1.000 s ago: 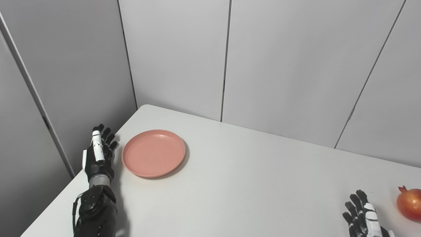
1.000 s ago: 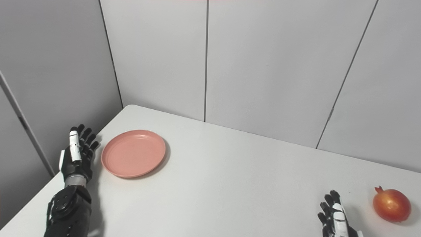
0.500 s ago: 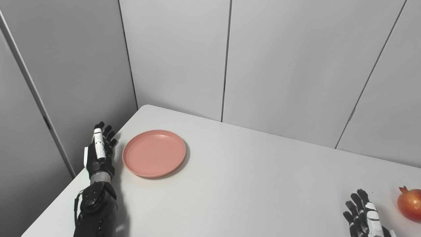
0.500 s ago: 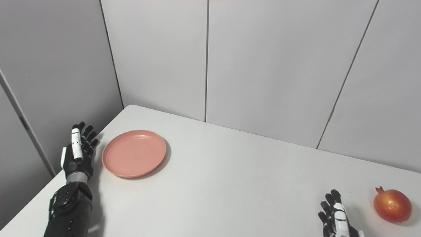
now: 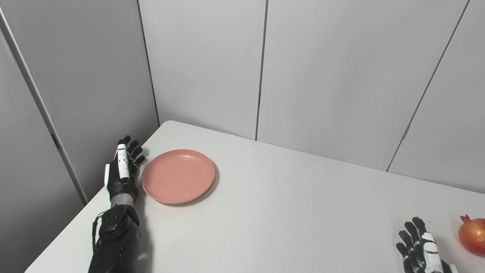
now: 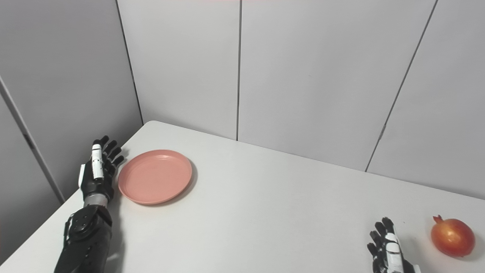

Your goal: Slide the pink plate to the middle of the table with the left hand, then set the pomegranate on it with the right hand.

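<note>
A round pink plate (image 5: 178, 176) lies flat on the white table (image 5: 288, 212), near its far left corner. My left hand (image 5: 123, 171) stands open at the table's left edge, fingers straight and pointing away from me, right beside the plate's left rim; I cannot tell whether it touches. A red-orange pomegranate (image 6: 452, 236) sits at the near right of the table. My right hand (image 6: 387, 248) is open and empty at the bottom edge, a short way left of the pomegranate, partly cut off.
Grey wall panels (image 5: 333, 76) close off the table's back and left sides. The table's left edge (image 5: 64, 235) runs just outside my left forearm.
My left hand has moved forward and to the right, closing the gap to the plate's left rim. The plate, the pomegranate and my right hand have stayed put.
</note>
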You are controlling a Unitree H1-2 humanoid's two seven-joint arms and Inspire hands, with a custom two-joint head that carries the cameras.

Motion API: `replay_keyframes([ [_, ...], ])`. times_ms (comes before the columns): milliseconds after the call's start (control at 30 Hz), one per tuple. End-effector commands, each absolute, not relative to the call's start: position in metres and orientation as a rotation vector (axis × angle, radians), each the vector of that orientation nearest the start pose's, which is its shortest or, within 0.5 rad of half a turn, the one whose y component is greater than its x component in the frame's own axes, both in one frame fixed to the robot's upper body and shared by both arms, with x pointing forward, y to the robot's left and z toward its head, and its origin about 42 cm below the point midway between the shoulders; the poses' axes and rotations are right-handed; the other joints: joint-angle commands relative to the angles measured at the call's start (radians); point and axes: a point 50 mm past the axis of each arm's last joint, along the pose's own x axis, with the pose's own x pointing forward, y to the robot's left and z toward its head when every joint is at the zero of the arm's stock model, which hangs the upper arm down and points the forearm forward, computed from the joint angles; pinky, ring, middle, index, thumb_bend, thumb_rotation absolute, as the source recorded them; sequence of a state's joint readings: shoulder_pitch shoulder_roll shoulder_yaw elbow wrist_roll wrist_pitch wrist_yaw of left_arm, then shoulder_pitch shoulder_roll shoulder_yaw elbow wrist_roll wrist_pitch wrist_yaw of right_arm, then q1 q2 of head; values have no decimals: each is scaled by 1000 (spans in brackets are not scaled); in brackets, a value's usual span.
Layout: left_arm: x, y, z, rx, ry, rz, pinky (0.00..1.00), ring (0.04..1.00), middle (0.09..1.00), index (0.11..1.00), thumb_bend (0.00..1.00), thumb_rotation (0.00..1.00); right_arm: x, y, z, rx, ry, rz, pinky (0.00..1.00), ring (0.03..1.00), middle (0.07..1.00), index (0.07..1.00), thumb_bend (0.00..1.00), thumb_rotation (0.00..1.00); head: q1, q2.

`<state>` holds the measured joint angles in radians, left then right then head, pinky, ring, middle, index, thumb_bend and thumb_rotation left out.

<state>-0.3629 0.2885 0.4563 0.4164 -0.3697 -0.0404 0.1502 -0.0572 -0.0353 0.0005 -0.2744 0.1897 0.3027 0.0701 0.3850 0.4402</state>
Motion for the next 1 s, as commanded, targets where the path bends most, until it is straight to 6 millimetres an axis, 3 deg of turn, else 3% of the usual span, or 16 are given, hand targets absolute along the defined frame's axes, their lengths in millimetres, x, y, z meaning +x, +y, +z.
replay_keyframes([
  [0, 377, 415, 138, -282, -61, 531, 845, 878, 891, 892, 320, 1000, 299, -207, 183, 145, -88, 159, 1000, 992, 990, 1000, 137, 1000, 1, 1],
  [500, 376, 407, 143, -293, -29, 451, 895, 899, 900, 902, 406, 1000, 300, -207, 185, 151, -89, 150, 1000, 980, 983, 992, 156, 1000, -12, 7],
  [667, 378, 396, 149, -308, -39, 393, 955, 926, 923, 918, 370, 1000, 300, -206, 184, 144, -94, 155, 1000, 981, 983, 992, 159, 1000, -18, 11],
  [967, 384, 379, 147, -262, -21, 332, 913, 904, 912, 895, 393, 1000, 300, -205, 183, 141, -99, 155, 1000, 978, 979, 991, 157, 1000, -28, 15],
])
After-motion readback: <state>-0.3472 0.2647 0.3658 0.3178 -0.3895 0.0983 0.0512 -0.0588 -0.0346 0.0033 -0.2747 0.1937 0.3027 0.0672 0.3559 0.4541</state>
